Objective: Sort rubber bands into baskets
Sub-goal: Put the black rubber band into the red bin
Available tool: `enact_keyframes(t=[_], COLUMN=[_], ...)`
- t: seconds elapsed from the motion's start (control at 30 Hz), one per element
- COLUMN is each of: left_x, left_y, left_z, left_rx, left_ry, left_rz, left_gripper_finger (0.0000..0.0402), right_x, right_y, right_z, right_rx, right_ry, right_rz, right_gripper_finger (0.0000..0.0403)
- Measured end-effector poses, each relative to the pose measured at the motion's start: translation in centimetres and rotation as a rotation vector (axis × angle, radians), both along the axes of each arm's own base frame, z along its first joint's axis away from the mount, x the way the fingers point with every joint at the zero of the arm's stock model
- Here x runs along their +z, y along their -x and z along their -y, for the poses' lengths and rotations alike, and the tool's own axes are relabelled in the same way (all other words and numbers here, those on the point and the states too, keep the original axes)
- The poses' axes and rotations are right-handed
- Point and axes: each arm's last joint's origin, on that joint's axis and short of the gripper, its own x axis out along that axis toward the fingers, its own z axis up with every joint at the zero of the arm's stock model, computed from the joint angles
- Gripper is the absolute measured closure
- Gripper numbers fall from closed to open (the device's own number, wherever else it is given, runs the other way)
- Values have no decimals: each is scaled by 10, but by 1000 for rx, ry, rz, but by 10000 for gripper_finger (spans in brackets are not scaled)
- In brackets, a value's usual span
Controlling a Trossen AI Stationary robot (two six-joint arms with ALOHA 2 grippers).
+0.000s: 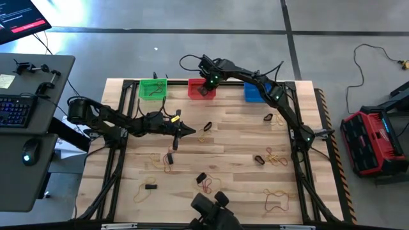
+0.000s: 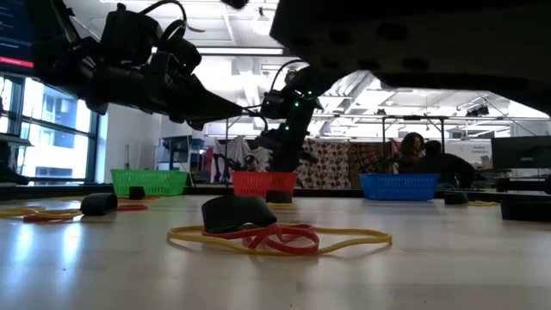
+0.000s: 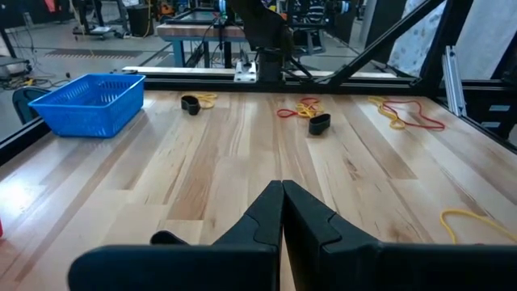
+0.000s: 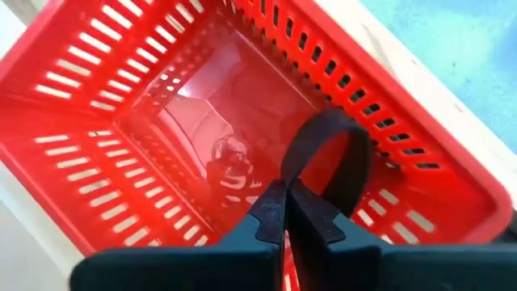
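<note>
My right gripper (image 4: 287, 192) points steeply down over the red basket (image 1: 200, 89) at the table's far edge and is shut on a black rubber band (image 4: 327, 153). The green basket (image 1: 153, 88) stands to the left of the red one and the blue basket (image 1: 254, 93) to its right. My left gripper (image 1: 191, 131) hovers shut and nearly level over the middle of the table (image 1: 236, 137), with nothing in it. Loose tan, red and black rubber bands (image 1: 275, 157) lie flat on the wood. My right gripper pinches the black rubber band at one end of its loop (image 4: 296, 179) between its two fingertips. The fingers come from above, slanting steeply down into the red basket's opening. The open loop reaches out past the fingertips over the basket's inside (image 4: 202, 121).
More bands lie scattered: a black one (image 1: 268, 117) near the blue basket, a black one (image 1: 259, 159) at the right, red and black ones (image 1: 204, 182) near the front, a tan loop (image 1: 276, 203) at the front right. A camera mount (image 1: 214, 211) sits at the near edge.
</note>
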Motion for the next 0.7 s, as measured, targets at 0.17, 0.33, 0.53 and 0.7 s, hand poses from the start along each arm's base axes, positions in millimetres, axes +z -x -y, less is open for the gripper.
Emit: enact_keyframes(t=[0.17,0.33,0.53,0.7], left_x=[0,-1,-1,-1], left_y=[0,0,0,0], left_z=[0,0,0,0], left_rx=[0,0,0,2], left_ry=[0,1,-2,2], left_rz=[0,-8,-8,-8], left_gripper_finger=[401,401,401,401], right_x=[-10,-12,-12,-11], right_y=[0,-1,-2,-2], right_z=[2,3,3,4], right_rx=[-1,23,34,51], right_ry=[-33,-32,-21,-10], right_rz=[-2,8,15,18], right_gripper_finger=[403,402,402,375])
